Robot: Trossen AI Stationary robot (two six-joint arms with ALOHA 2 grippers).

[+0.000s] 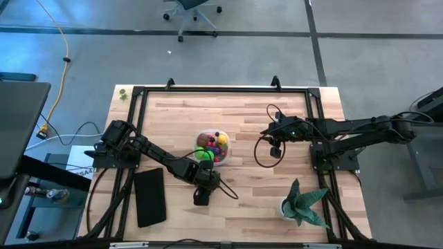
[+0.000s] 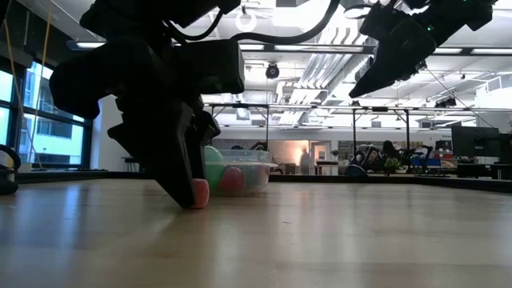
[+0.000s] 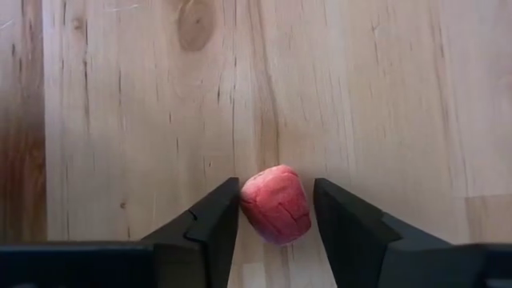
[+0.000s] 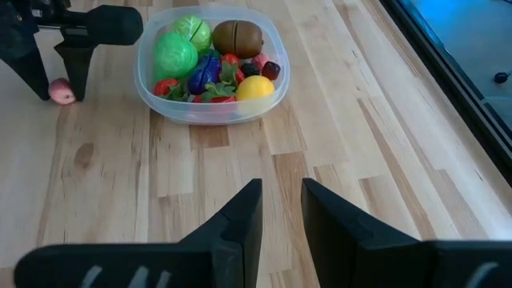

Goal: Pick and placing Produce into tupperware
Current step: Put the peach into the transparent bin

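A small pinkish-red produce piece (image 3: 276, 204) lies on the wooden table, a little toward the near edge from the tupperware (image 1: 212, 146). My left gripper (image 3: 277, 210) points steeply down over it, open, one finger on either side. The fruit (image 2: 200, 194) rests on the table top. The clear tupperware (image 4: 212, 64) holds several fruits and vegetables: green, brown, yellow, red and purple. My right gripper (image 4: 282, 200) hangs above the table to the tub's right, with a narrow gap between its fingers and nothing in it. My left gripper comes at the pinkish-red fruit from above, slanting down, and brackets its two sides. One finger (image 3: 224, 210) lies against the fruit's side (image 3: 246, 204). A thin gap shows between the fruit and the other finger (image 3: 336, 212). The fruit sits on the table.
A flat black slab (image 1: 149, 197) lies near the table's front left, beside my left arm. A spiky green potted plant (image 1: 302, 204) stands at the front right. A black frame (image 1: 221, 88) runs round the table. Bare wood lies between the tub and the plant.
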